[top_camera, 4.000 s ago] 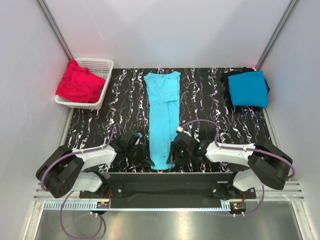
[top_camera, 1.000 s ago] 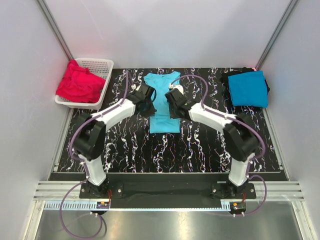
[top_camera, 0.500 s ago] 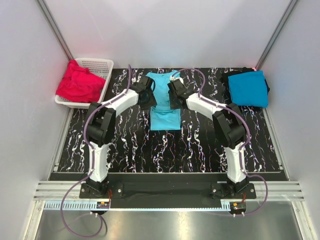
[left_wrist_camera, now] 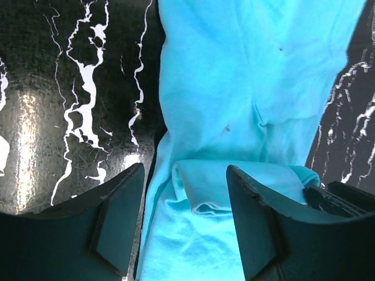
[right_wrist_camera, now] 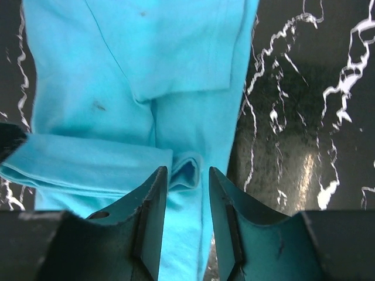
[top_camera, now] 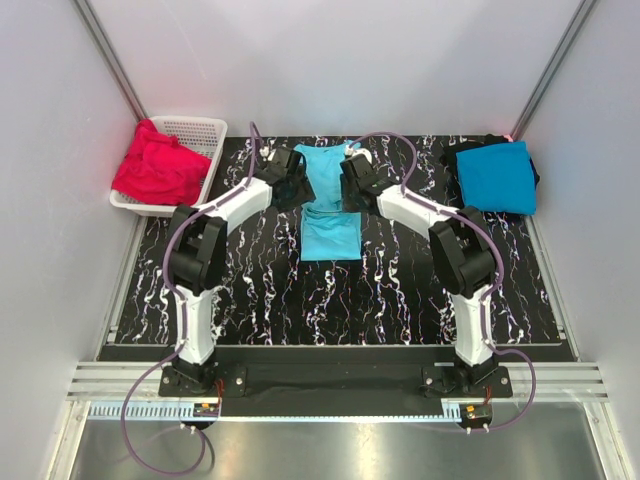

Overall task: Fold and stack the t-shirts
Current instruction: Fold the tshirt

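Wide black marbled tabletop, and at its centre the light turquoise t-shirt. It's a narrow strip, one end doubled over, the loose hem lying across its middle. Well off to that shirt's left, red t-shirts are heaped in the white basket. Well off to its right, the deeper blue t-shirt sits folded on a black t-shirt. At the turquoise shirt's left edge the left hand has its fingers spread, pinching nothing. At its right edge the right hand has its fingers parted, cloth loose beneath.
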